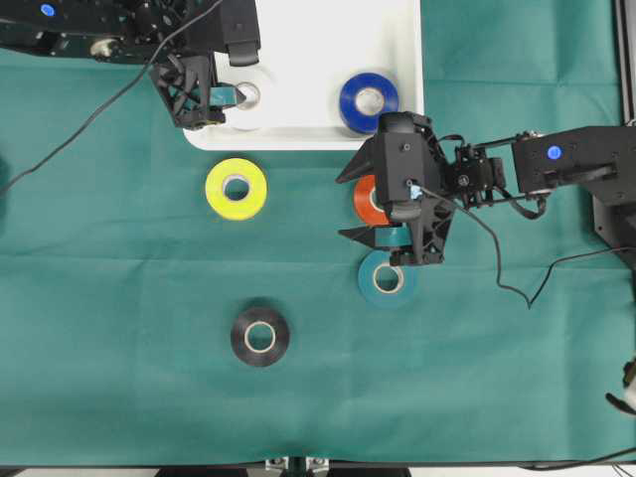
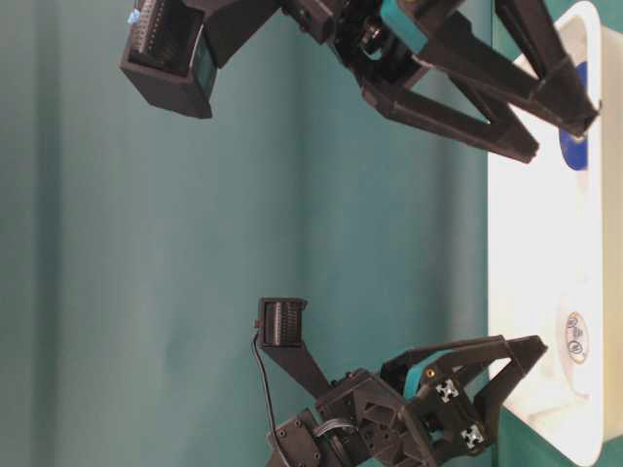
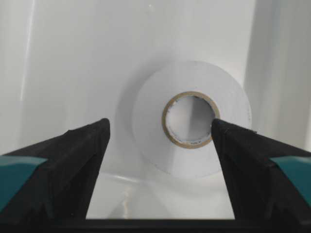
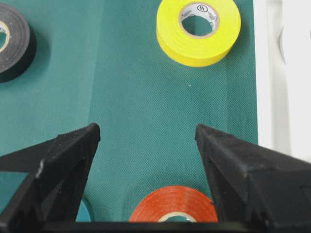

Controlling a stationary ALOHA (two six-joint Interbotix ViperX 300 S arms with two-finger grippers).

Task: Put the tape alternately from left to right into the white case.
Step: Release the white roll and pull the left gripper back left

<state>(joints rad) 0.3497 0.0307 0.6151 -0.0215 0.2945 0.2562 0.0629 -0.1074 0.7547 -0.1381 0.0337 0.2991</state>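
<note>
The white case [image 1: 298, 60] lies at the top centre. A white tape [image 1: 248, 96] lies flat in its near left corner and a blue tape [image 1: 369, 101] in its near right part. My left gripper [image 1: 221, 96] stands open above the white tape [image 3: 228, 97], one finger over its ring and the other clear to the side. My right gripper [image 1: 340, 207] hangs open over the red-orange tape [image 1: 369, 202], which shows between and behind the fingers [image 4: 170, 199]. The yellow tape [image 1: 237, 188], teal tape [image 1: 387, 279] and black tape [image 1: 260, 336] lie on the cloth.
A green cloth [image 1: 119, 298] covers the table. The case's rim [image 4: 277, 73] runs along the right of the right wrist view. Black cables [image 1: 497, 258] trail beside the right arm.
</note>
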